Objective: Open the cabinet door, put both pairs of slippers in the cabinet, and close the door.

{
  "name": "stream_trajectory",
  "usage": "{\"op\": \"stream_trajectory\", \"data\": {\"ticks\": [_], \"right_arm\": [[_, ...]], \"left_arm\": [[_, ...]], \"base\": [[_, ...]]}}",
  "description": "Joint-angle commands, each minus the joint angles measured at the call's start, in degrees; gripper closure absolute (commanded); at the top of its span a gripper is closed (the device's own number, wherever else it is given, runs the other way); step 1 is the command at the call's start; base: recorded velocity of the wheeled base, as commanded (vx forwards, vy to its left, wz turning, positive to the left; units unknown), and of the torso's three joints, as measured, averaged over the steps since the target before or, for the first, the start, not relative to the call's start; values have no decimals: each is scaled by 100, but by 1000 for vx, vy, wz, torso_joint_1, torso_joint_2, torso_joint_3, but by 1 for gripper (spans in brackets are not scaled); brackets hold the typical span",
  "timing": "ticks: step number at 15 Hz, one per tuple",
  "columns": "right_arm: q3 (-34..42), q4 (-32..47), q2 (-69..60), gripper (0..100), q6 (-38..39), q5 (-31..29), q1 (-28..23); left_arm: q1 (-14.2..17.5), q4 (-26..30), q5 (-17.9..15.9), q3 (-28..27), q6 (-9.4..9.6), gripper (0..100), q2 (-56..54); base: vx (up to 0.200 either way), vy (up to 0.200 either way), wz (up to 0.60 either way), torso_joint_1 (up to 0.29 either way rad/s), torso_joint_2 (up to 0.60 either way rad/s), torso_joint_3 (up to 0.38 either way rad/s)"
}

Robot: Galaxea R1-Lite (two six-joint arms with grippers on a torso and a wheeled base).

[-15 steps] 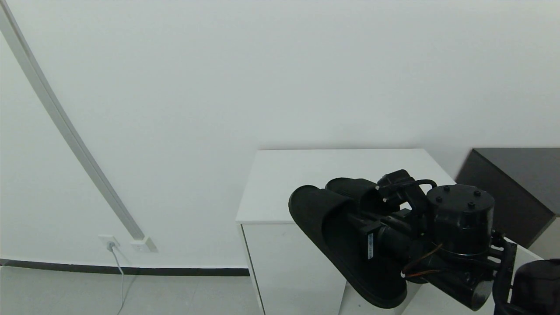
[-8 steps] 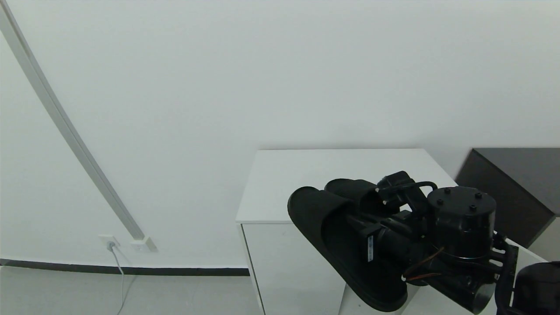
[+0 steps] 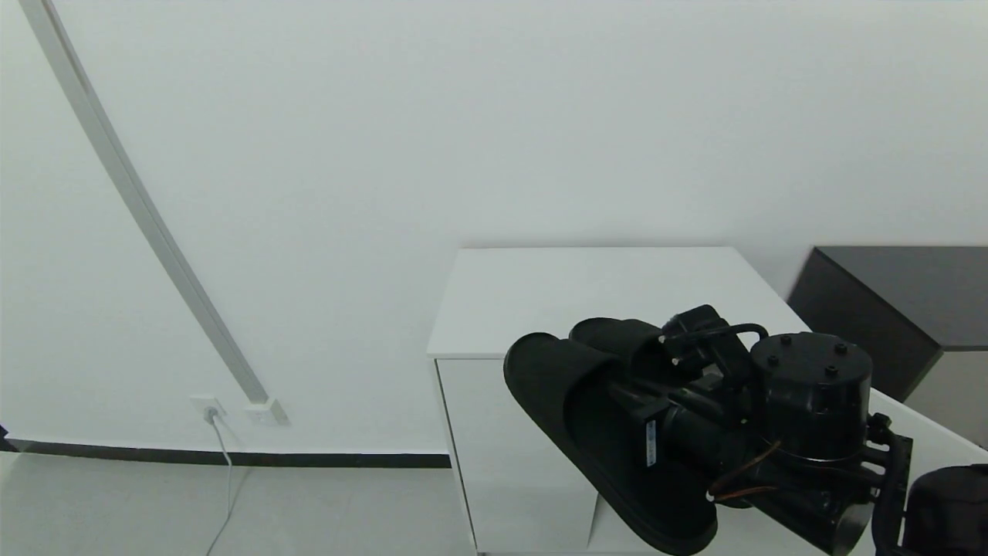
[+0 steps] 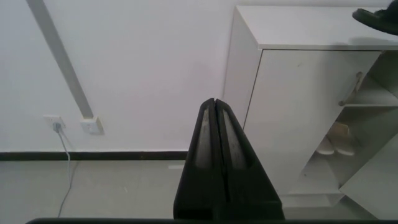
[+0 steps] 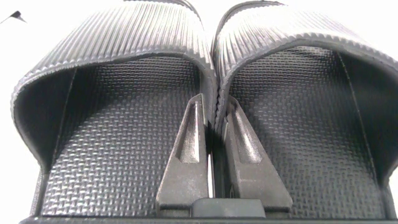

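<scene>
Right tool [image 5: 214, 106] pinches the black slippers [image 5: 118, 143] by their touching inner walls, so one could slip free short of the cabinet [image 3: 556, 293]; left tool [image 4: 215, 107] pressed together.

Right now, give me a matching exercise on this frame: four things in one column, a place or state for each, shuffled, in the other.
1. black slippers
2. left gripper
3. pale slippers
4. wall socket

A. low on the wall, cord plugged in
B. on a shelf inside the cabinet
C. shut, holding nothing
D. clamped in the right gripper

Pairs: 1-D, 2-C, 3-B, 4-A
</scene>
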Motion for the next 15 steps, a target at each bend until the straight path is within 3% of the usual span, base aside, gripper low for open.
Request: {"op": "stream_trajectory", "data": {"ticks": [1, 2, 15], "right_arm": [[0, -5, 45, 100, -9, -2, 9], [8, -5, 80, 100, -9, -10, 26], [35, -93, 150, 100, -53, -10, 114]], "left_arm": [[-1, 2, 1, 1, 3, 100, 7], [-1, -7, 1, 1, 3, 100, 7], [-1, 2, 1, 1, 11, 100, 7]], "base": [[-200, 0, 0, 2, 2, -2], [-200, 0, 0, -2, 7, -2], [0, 0, 0, 0, 0, 0]]}}
